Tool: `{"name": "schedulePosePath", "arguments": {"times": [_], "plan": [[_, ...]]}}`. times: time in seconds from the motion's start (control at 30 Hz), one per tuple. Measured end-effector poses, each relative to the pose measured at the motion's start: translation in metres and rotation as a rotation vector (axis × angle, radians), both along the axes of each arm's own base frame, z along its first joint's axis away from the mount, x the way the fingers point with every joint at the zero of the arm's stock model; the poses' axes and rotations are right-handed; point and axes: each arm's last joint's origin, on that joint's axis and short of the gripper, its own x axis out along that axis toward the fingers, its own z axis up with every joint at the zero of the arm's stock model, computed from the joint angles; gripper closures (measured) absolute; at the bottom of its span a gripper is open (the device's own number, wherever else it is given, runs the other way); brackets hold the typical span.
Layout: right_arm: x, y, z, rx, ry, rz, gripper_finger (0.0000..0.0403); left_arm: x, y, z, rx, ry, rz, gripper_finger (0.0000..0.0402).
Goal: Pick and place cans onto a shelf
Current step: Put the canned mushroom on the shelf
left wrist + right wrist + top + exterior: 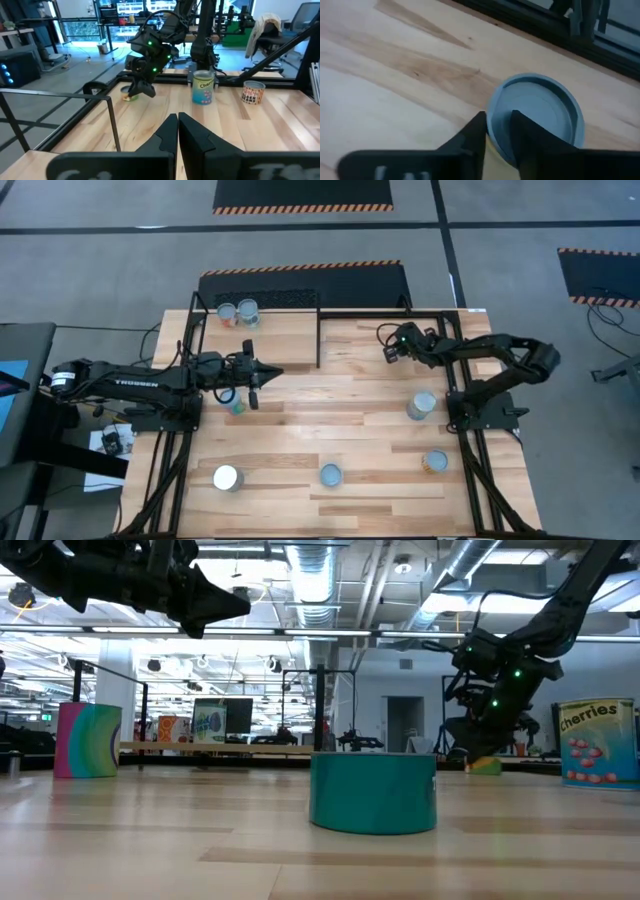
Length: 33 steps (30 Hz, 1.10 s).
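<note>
Near edge of the table (350,415): three cans, white-topped (227,477), blue-topped (331,474) and orange-labelled (435,461). Mid-table: a cherry can (421,405) on the right; the left gripper (270,371) hovers with fingers pressed together, a can (234,403) beneath its arm. Farther back: the right gripper (498,131), fingers narrowly parted, is low down at a blue-lidded can (540,112); whether they touch it cannot be told. Far left: two cans (238,312) stand on the shelf (290,310).

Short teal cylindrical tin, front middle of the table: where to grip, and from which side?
Grip the short teal cylindrical tin across its curved side wall, coming straight down with the jaws straddling the round lid. It stands upright and squat, with bare light-wood plank tabletop all round. A top-down approach therefore looks least likely to tip it, while a side approach might just slide it.
</note>
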Motion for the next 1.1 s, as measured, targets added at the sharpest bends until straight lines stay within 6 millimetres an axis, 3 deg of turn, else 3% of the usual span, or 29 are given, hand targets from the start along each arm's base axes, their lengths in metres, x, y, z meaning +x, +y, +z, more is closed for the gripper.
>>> {"name": "schedulePosePath", "arguments": {"times": [0.2,0.33,0.63,0.73,0.87,1.1], "plan": [[0.005,0.019,0.011,0.018,-0.005,0.119,0.0385,0.000,0.000,0.000,0.002,0.002,0.004,0.0398],[0.016,0.044,0.026,0.041,-0.089,0.285,0.0394,0.000,0.000,0.000,0.004,0.004,0.004,0.0398],[0.059,0.144,0.046,0.049,-0.363,0.761,0.0390,0.000,0.000,0.000,0.003,0.006,0.004,0.0398],[0.075,0.168,0.047,0.021,-0.440,0.858,0.0390,0.000,0.000,0.000,0.004,0.005,0.004,0.0398],[0.107,0.180,0.044,0.000,-0.386,0.922,0.0389,0.000,0.000,0.000,0.003,0.005,0.004,0.0398],[0.177,0.183,0.036,-0.042,-0.281,1.022,0.0388,0.001,0.000,-0.002,-0.004,0.014,0.004,0.0398]]}}
